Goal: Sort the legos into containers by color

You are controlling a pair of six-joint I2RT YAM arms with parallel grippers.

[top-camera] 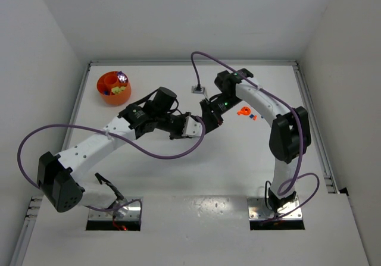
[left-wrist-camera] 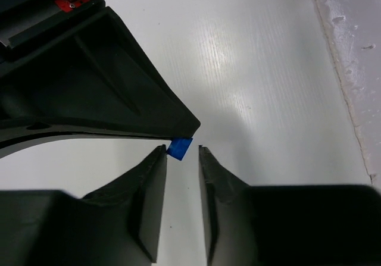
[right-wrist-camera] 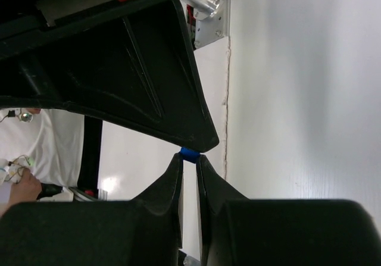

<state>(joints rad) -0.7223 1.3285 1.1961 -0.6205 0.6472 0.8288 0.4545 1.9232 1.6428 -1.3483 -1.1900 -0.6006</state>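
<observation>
Your desk (top-camera: 238, 171) carries the job split in two. The left arm (top-camera: 89, 147) and right arm (top-camera: 286, 129) both reach to its middle and meet nose to nose, which reads as a hand-over, not two separate picks.

The likely reason is the orange bowl (top-camera: 107, 97). It sits at the far left corner, on the left arm's side and well apart from the right arm's. A few bricks (top-camera: 118, 89) lie in it, yellow-green and purple among them.

The right pincer (right-wrist-camera: 189, 162) is all but closed and pinches the blue brick (left-wrist-camera: 180, 147) at the very ends of its fingers. That leaves most of the brick standing proud for the other side to take.

The left pincer (left-wrist-camera: 182, 159) is partly open with a clear gap between its fingers. The brick sits just at the mouth of that gap, and I judge it is not yet clamped, so the left holds nothing. Before you close, make sure the brick is deeper between the fingers; a tip-only grip on something this small could let it flip away.

A loose orange brick (top-camera: 243, 111) and a small blue piece (top-camera: 253, 117) lie on the desk beside the right arm, unsorted.
</observation>
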